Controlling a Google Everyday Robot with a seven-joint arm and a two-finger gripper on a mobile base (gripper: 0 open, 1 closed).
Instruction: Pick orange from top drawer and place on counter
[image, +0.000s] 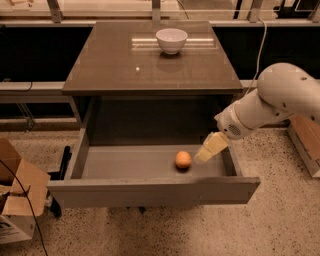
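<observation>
Camera view looks down on the cabinet from the front: the top drawer (130, 162) stands pulled wide open, and the orange (183, 159) sits alone on its smooth grey floor, right of centre and close to the front panel. The pincer (210, 148) hangs inside the drawer's right end, just beside the orange and a little above it, and as far as I can see it is not touching the fruit. How far open the pincer is I cannot tell, but it has hold of nothing, since the fruit lies free on the drawer floor. I'd judge this to be the reaching step, with the grasp not yet made. The next move calls for easing left and down to straddle the fruit without nudging it, because it is round and smooth and would likely roll on that slick floor. After that comes a lift clear of the tabletop (115, 70) edge above. The orange is small and evenly coloured, far smaller than the white bowl (171, 40) up top.
</observation>
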